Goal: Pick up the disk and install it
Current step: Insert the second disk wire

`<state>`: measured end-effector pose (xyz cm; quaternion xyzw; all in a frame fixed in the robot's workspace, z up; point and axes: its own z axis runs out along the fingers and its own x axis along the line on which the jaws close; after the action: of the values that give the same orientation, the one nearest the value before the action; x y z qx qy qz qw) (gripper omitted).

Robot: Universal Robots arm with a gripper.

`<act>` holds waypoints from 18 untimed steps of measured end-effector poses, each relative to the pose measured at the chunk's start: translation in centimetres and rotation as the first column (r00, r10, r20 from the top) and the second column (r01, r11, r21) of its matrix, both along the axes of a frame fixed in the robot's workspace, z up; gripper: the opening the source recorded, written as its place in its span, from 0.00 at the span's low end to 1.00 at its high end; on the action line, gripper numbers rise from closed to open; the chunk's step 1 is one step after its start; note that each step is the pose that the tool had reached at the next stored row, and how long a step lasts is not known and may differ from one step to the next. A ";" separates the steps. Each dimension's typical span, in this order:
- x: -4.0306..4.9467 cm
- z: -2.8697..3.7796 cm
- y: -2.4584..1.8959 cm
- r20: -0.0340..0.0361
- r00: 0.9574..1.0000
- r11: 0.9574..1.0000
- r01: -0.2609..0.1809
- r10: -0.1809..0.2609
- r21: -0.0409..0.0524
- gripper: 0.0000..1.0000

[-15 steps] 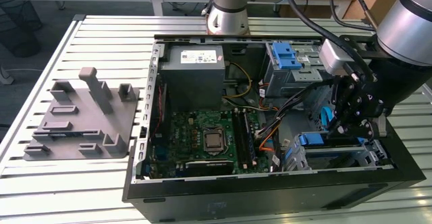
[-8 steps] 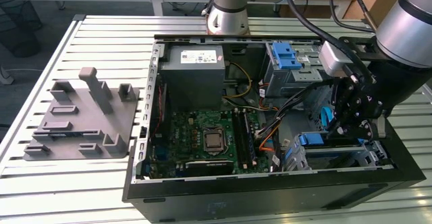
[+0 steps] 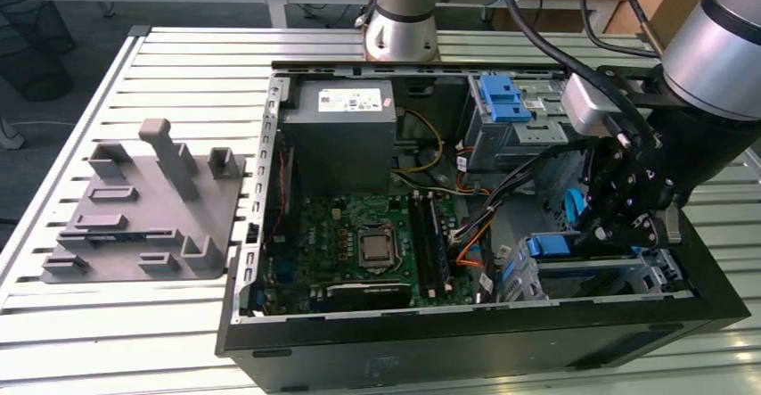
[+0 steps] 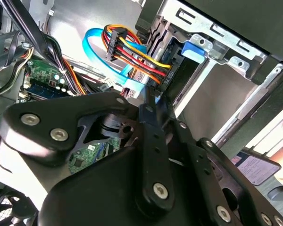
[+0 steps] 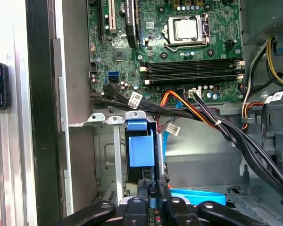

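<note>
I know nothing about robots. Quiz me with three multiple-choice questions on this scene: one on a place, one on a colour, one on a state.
1. Where is the gripper? A inside the computer case; B behind it; C beneath it.
2. What colour is the flat cable? A green; B blue; C white.
3. The computer case is: A shut; B wrapped; C open.
Answers: A, the exterior view shows it down within the case walls; B, it curves bright blue in the second wrist view; C, the motherboard lies bare to view.
</note>
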<state>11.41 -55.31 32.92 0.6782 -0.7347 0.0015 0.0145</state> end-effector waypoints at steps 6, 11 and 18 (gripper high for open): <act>0.00 0.17 0.00 0.000 1.000 1.000 0.000 0.000 0.001 0.24; 0.00 0.71 0.00 0.000 1.000 1.000 0.000 0.000 0.001 0.24; 0.00 1.31 0.00 0.000 1.000 1.000 0.000 0.000 0.001 0.24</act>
<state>11.41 -55.31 34.23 0.6782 -0.7348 0.0010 0.0141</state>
